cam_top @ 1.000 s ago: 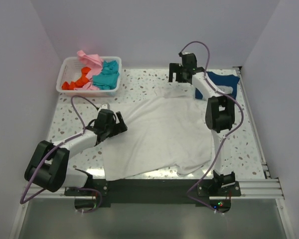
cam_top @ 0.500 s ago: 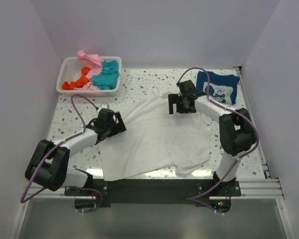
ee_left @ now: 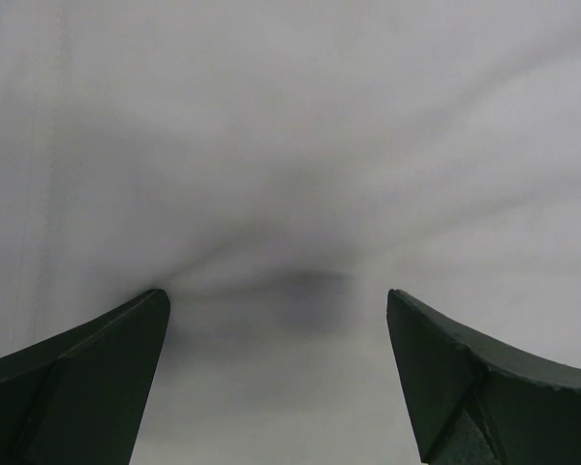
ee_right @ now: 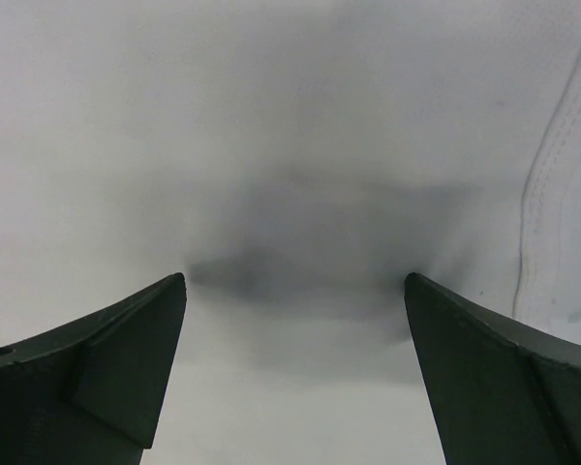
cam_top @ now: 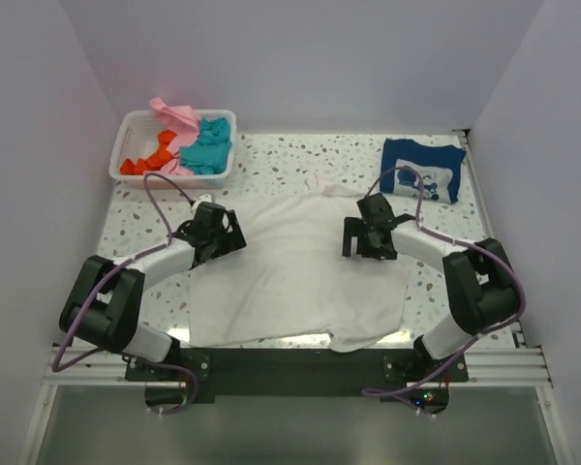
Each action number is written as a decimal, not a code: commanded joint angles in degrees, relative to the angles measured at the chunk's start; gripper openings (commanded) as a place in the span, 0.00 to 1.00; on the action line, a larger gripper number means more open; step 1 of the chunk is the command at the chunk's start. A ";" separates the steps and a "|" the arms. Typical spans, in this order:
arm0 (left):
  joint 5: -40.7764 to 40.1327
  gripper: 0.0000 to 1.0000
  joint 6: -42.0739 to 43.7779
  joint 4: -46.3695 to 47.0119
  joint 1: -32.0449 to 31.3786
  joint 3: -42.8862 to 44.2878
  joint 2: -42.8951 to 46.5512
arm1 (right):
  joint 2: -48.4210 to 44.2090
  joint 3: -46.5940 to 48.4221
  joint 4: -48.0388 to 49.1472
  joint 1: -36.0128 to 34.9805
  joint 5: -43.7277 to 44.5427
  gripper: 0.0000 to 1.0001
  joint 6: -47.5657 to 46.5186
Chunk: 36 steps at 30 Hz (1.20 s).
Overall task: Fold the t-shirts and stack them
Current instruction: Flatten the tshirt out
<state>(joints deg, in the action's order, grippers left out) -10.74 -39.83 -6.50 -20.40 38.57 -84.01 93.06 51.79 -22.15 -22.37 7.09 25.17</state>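
Your speckled stone-pattern table (cam_top: 281,160) fills the floor of the white-walled cell. Most of its middle is covered by the plain white cloth t-shirt (cam_top: 295,276), which lies spread flat with its hem along the left edge and its collar toward the right side.

Your left arm (cam_top: 150,262) reaches in from the near left, and its wrist sits over the shirt's far left part, near the hem. Your right arm (cam_top: 436,250) bends in from the near right and ends over the upper right part of the same shirt.

The white slotted plastic basket (cam_top: 229,155) stands in the far left corner. It holds a teal t-shirt (cam_top: 209,145), a pink t-shirt (cam_top: 174,114) draped over its back rim, and an orange t-shirt (cam_top: 147,160), all crumpled. The folded navy blue t-shirt with a white cartoon print (cam_top: 423,170) lies in the far right corner, apart from the white one.

Your left gripper (ee_left: 276,310) is spread wide, with nothing between its dark fingers (ee_left: 77,378); white cloth lies just below. Your right gripper (ee_right: 295,286) is likewise released and empty, close above the white shirt, with a stitched seam (ee_right: 542,223) running at its right.
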 commanded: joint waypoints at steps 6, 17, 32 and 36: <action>-0.69 1.00 2.13 -2.37 1.07 1.69 -0.46 | -10.52 -12.15 -3.07 -0.57 1.35 0.99 8.15; 9.85 1.00 2.92 1.57 0.89 3.10 4.20 | -8.88 13.57 -8.18 -0.57 -0.75 0.99 -5.29; 16.46 1.00 2.92 8.70 0.36 -3.32 1.48 | 32.09 61.65 -27.06 -0.92 -17.99 0.99 -59.35; 15.75 1.00 3.01 8.53 0.36 -4.11 0.78 | 34.47 64.75 -28.99 -1.01 -19.30 0.99 -64.00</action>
<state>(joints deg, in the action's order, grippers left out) 4.73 -37.87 0.08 -19.97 35.68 -82.63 128.42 111.53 -45.50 -23.31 -9.93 -30.15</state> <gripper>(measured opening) 0.997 0.987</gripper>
